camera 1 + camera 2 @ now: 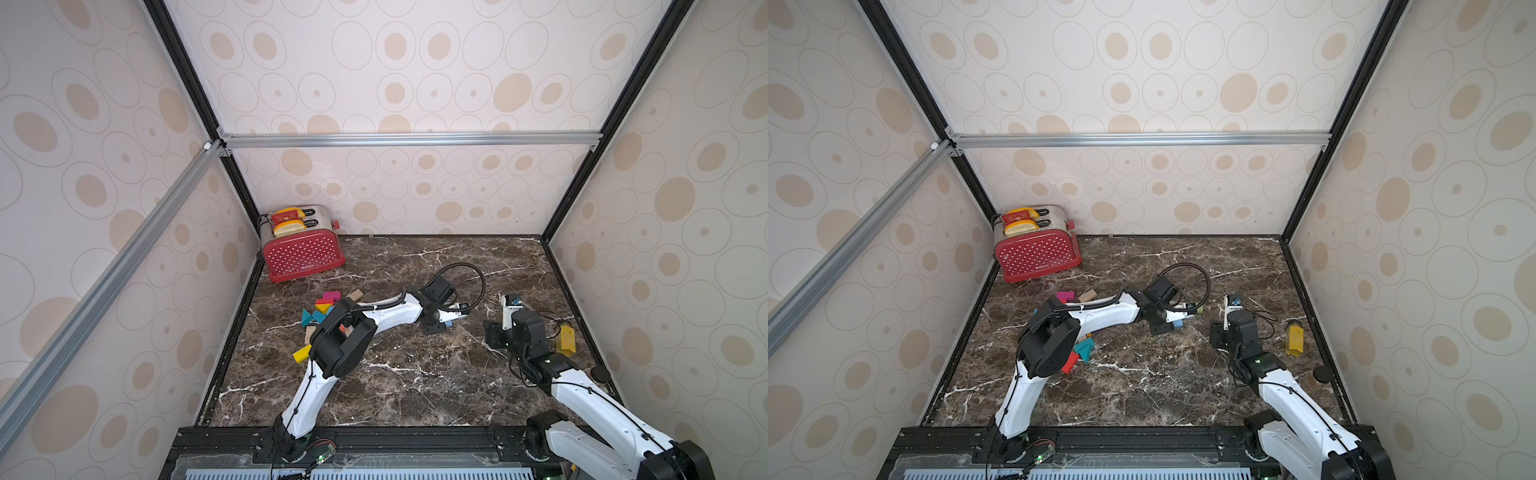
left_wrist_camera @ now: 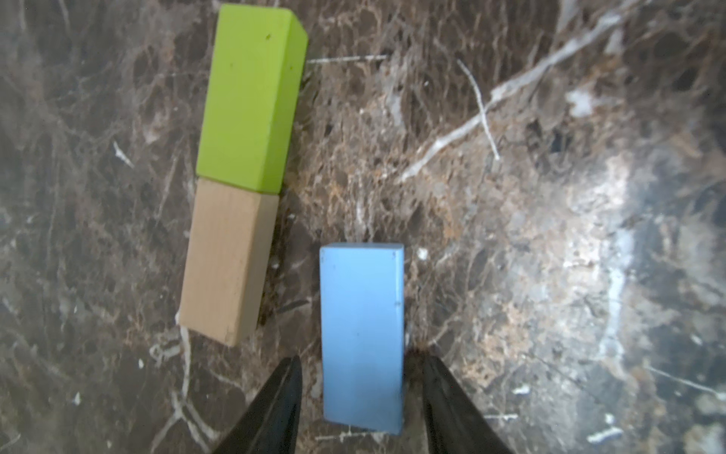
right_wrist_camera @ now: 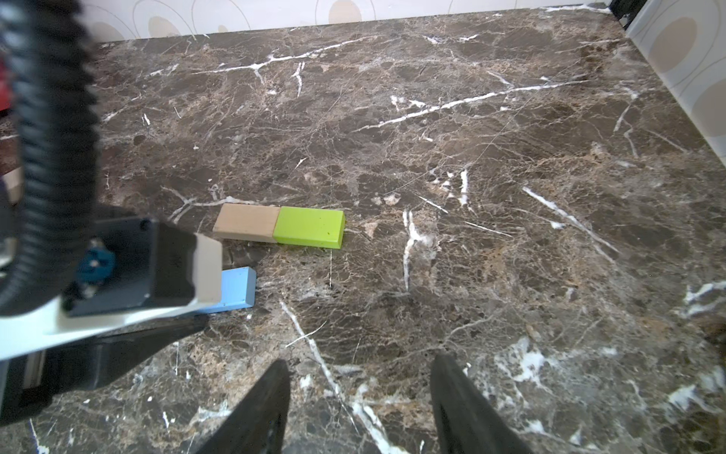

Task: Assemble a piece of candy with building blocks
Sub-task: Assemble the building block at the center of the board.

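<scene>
Marble table [image 1: 415,374]: carries everything; the bare stretch in the middle serves as the building spot.
Red toaster [image 1: 301,249]: sits in the far corner, well apart from the work.
Block pile [image 1: 326,307]: lies by the left arm's elbow and is partly hidden under it in both top views; probably the source of wedges for the candy's twisted ends.
Right gripper [image 3: 360,359]: hangs over bare marble near the row, jaws spread with nothing between them; best kept clear of the bricks.
Left gripper [image 2: 361,357]: straddles one end of the blue brick, jaws spread, with a sliver of marble showing on each side, so no pinch.
Mustard bottle [image 1: 566,338]: stands beside the right arm and plays no part.
Green brick [image 2: 251,98]: lies flat, its end butted against the bare-wood brick in one straight row.
Bare-wood brick [image 2: 228,259]: forms the other half of that row.
Blue brick [image 2: 361,314]: lies flat on the table beside the bare-wood brick, nearly parallel, not touching, and offset along the row.
Gap between blue brick and row: likely the step in hand, setting the candy's body. Calls for a straight lift out without brushing either long face. Any closing nudge should go slowly and square against the far long face, so the row does not skew.
</scene>
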`<state>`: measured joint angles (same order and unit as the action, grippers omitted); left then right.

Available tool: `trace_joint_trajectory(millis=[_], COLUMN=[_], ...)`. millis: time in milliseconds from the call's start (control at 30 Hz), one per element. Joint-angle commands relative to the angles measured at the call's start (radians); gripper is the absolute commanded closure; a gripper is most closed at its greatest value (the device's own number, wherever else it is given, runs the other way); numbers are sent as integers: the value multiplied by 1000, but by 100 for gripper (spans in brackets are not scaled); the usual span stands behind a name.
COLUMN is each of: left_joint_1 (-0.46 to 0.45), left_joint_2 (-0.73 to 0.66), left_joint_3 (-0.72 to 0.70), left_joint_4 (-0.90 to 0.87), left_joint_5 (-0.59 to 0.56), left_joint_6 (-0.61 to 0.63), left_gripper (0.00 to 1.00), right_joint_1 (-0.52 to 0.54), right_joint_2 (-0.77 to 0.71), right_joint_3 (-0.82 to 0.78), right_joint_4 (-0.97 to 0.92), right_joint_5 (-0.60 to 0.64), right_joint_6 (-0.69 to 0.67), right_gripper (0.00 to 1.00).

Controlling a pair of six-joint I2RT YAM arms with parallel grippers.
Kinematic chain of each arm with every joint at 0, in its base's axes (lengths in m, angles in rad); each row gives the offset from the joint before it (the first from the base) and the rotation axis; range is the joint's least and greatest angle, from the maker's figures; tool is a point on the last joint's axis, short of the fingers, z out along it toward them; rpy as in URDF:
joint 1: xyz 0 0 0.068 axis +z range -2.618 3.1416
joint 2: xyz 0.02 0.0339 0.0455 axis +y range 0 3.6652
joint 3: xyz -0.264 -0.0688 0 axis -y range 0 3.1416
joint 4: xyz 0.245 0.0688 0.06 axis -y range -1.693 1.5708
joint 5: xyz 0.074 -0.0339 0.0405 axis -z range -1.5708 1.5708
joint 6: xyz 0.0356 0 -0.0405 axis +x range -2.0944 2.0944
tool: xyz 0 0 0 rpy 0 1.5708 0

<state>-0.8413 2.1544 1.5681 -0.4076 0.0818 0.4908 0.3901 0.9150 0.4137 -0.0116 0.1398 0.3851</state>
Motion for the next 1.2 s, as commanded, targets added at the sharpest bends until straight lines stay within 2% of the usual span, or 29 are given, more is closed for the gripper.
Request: trace_joint_trajectory(millis=[0,167,300,467,567,733,967,1167], left_joint_1=[5,5,5,5,5,3,4,3], left_joint_2=[-112,-196,-176,-144,-94,-61,-13,21], left_joint_3=[-99,-231,-211,-218,-172,-162,-114,-62], left_joint_4=[122,183,166,194,134,129,116,93], left_joint_5=[-72,-16,69,84,35,13,28,33], left_joint_6=[-150,-336,-479,-584,-590,-593,-580,-585], left_gripper=[46,45,48,51,56,58,66,69], right_joint_1=[-5,-5,-5,-5,-4,-5,-4,-5], right_joint_2=[2,1,-5,-21,-17,-16,-11,-2], right_joint_3=[-17,-15,-15,-24,-24,-23,-23,-21], right_joint_4=[23,23,22,22,25,23,24,29], right_joint_5=[-20,-27,-28,-20,-24,-30,-32,-36], right_joint_6=[7,3,0,-3,-2,-3,-4,-4], right_gripper=[39,39,39,39,39,39,39,39])
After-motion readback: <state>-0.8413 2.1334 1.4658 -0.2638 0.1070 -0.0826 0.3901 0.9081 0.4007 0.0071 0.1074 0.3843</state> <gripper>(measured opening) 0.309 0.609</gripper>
